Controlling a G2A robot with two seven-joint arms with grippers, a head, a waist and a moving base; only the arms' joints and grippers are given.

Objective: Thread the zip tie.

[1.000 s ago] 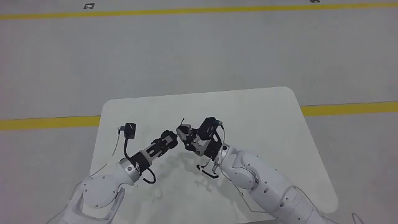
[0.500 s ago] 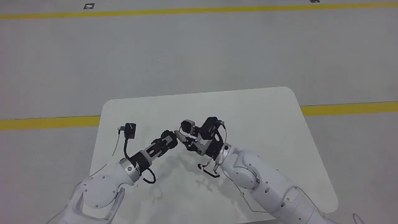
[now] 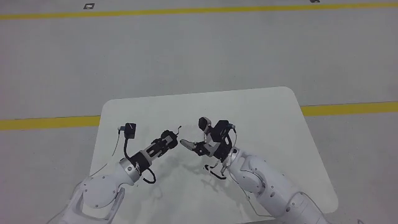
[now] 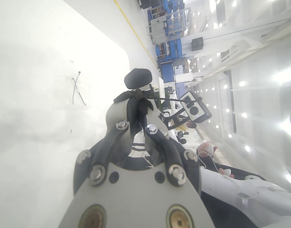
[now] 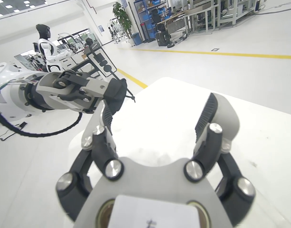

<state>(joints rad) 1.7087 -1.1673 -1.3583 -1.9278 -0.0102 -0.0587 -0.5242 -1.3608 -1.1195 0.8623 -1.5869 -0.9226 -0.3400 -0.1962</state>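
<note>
Left gripper (image 3: 169,139), lower centre of top view, clamped on thin black plastic zip tie (image 5: 130,97). Right gripper (image 3: 194,134) just beside, spread wide, empty. Next: line tie's free end between open fingers, close gently, avoid bending strap.

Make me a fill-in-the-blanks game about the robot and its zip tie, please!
1. The left gripper is ____ on a zip tie.
2. The right gripper is ____ and holds nothing.
3. ____ spare zip ties lie crossed on the table.

Missing words: shut; open; two.
</note>
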